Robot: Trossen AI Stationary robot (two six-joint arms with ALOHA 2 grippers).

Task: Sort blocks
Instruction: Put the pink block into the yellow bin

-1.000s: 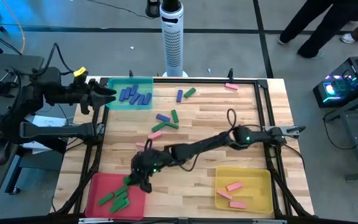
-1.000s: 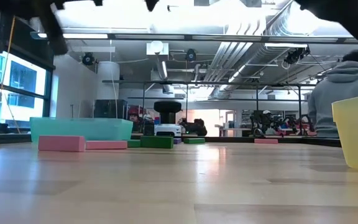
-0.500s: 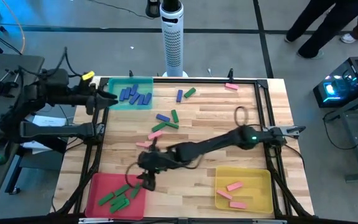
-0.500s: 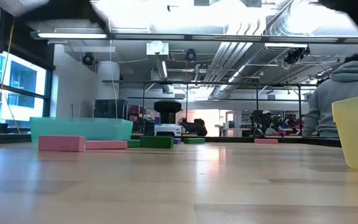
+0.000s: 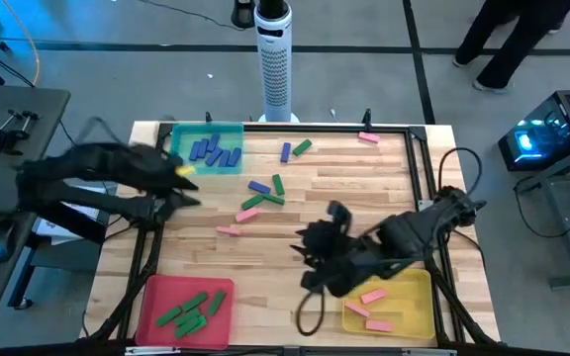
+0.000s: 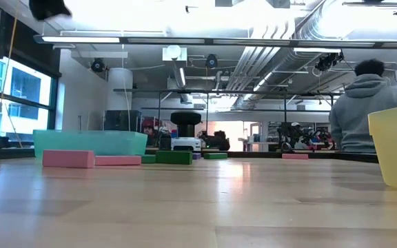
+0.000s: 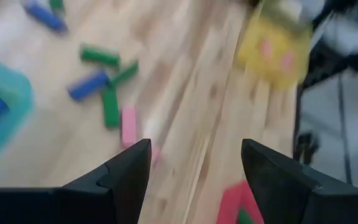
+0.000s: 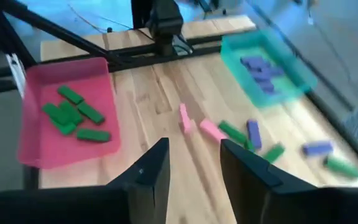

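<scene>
Blue blocks (image 5: 214, 151) lie in the teal tray (image 5: 234, 131). Green blocks (image 5: 191, 311) lie in the red tray (image 5: 156, 292). Pink blocks (image 5: 369, 302) lie in the yellow tray (image 5: 419, 282). Loose blue, green and pink blocks (image 5: 260, 193) lie flat on the table's middle and far part. My left gripper (image 5: 188, 188) is open and empty above the table's left edge, near the teal tray; its wrist view (image 7: 194, 146) looks over the loose blocks (image 7: 109, 107). My right gripper (image 5: 310, 247) is open and empty above bare wood, left of the yellow tray; it also shows in its wrist view (image 8: 193, 146).
A white tower fan (image 5: 275, 59) stands beyond the far edge. A dark frame (image 5: 414, 138) borders the table. A person in a grey hoodie (image 6: 367, 103) is in the room behind. Two pink blocks (image 6: 67, 158) lie nearest the low camera. Bare wood lies along the near middle.
My right gripper has left the red tray and gone toward the table's right edge, to beside the yellow tray. A green block that was at it now lies in the red tray. My left gripper has swung from beside the teal tray toward the near side, over the table's left edge.
</scene>
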